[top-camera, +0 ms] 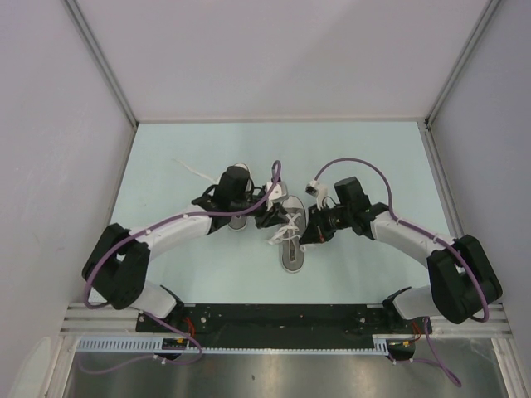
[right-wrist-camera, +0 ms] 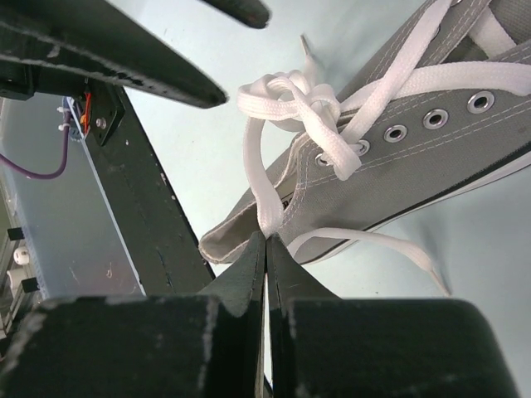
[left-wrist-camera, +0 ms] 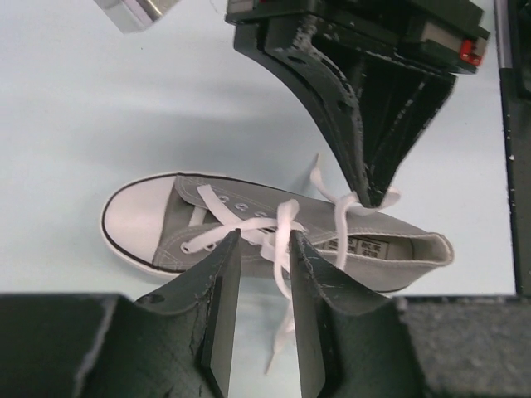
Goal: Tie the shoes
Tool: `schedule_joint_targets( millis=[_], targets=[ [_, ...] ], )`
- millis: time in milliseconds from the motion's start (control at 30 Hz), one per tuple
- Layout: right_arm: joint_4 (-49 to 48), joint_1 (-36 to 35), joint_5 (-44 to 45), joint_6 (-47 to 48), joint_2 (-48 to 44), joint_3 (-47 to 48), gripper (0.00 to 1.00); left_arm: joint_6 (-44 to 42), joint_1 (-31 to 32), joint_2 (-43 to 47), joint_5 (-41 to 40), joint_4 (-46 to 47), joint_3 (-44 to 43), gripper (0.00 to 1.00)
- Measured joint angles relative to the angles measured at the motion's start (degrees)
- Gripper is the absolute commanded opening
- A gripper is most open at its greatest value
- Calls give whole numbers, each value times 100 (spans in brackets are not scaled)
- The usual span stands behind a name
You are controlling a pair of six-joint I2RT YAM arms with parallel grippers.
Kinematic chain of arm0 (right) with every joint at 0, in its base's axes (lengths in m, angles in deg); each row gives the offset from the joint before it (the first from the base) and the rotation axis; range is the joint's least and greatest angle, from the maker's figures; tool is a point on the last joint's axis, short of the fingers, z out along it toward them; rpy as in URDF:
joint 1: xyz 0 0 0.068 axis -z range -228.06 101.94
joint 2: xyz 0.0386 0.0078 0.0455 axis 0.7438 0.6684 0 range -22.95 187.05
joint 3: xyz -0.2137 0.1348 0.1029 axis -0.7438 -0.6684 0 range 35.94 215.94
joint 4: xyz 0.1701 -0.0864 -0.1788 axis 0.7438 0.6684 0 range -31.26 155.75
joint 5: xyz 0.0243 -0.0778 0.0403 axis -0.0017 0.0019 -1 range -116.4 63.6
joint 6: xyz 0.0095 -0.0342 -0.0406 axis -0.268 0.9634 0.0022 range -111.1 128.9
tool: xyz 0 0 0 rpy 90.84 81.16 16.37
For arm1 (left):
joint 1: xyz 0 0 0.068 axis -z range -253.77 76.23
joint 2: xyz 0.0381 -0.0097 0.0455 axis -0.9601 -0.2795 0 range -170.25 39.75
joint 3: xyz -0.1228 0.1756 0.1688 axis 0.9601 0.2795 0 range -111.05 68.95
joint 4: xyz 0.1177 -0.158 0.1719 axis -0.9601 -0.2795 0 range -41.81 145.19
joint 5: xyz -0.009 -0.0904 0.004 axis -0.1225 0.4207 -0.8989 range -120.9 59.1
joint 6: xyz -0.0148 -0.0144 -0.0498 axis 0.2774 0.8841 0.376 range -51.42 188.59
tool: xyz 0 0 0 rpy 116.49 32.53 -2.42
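Note:
One grey shoe (top-camera: 292, 245) with a white toe cap lies mid-table, between both grippers. In the left wrist view this shoe (left-wrist-camera: 249, 228) lies across the frame with its toe to the left. My left gripper (left-wrist-camera: 264, 240) is open over its lacing, and a white lace (left-wrist-camera: 284, 327) hangs loose between the fingers. My right gripper (right-wrist-camera: 266, 238) is shut on a lace loop (right-wrist-camera: 257, 166) that runs up to a loose knot (right-wrist-camera: 299, 99) on the shoe (right-wrist-camera: 415, 166). The second shoe (top-camera: 239, 222) lies mostly hidden under my left arm.
A loose lace end (top-camera: 192, 172) trails to the left on the pale table (top-camera: 373, 157). White walls close in the back and both sides. A black base rail (top-camera: 282, 317) runs along the near edge.

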Motion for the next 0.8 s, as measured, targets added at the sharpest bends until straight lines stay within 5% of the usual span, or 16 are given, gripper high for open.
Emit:
schedule_joint_targets(
  millis=[800],
  targets=[
    [-205, 87, -22, -293, 186, -55, 0, -479, 267, -909, -28, -544, -492, 27]
  ],
)
